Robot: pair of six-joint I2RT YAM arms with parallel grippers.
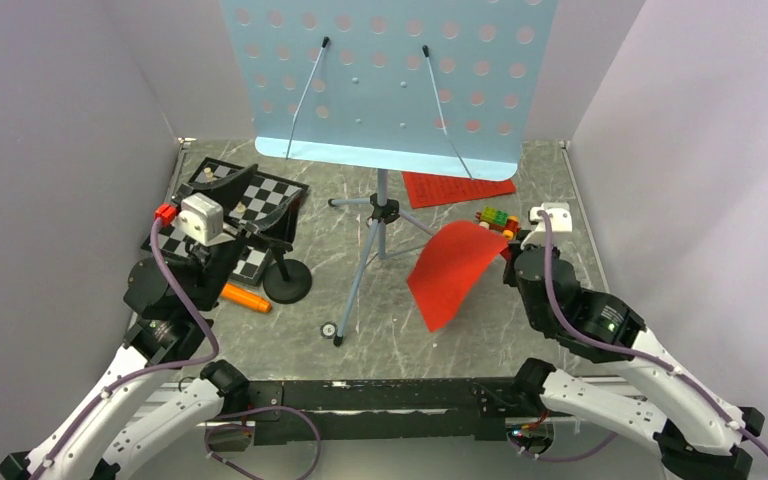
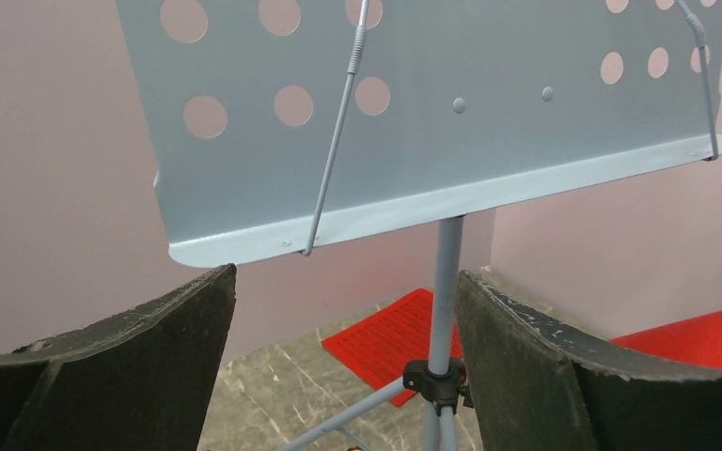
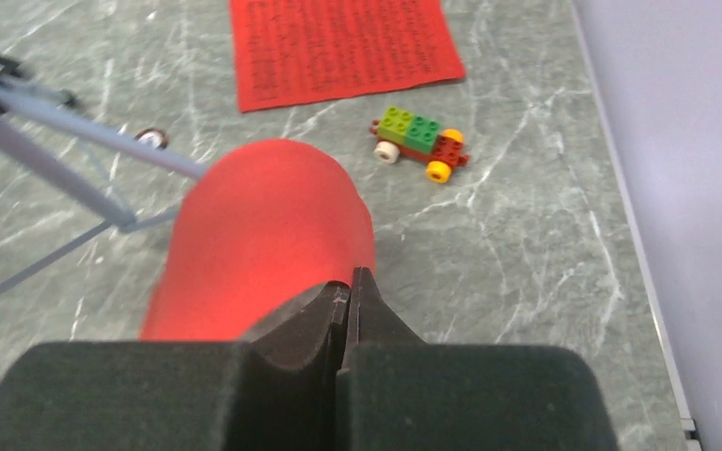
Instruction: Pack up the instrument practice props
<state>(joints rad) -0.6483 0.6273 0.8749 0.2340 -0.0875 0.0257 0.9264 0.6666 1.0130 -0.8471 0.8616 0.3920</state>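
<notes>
A red music sheet (image 1: 455,270) is pinched at its edge by the closed right gripper (image 3: 349,282) and held arched above the worktop's right side, seemingly for packing, while the left gripper (image 2: 343,277) is spread wide, empty, facing the music stand (image 1: 385,80) mid-worktop.

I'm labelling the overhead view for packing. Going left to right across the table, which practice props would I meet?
orange microphone → black mic stand base → music stand pole → curled red sheet
</notes>
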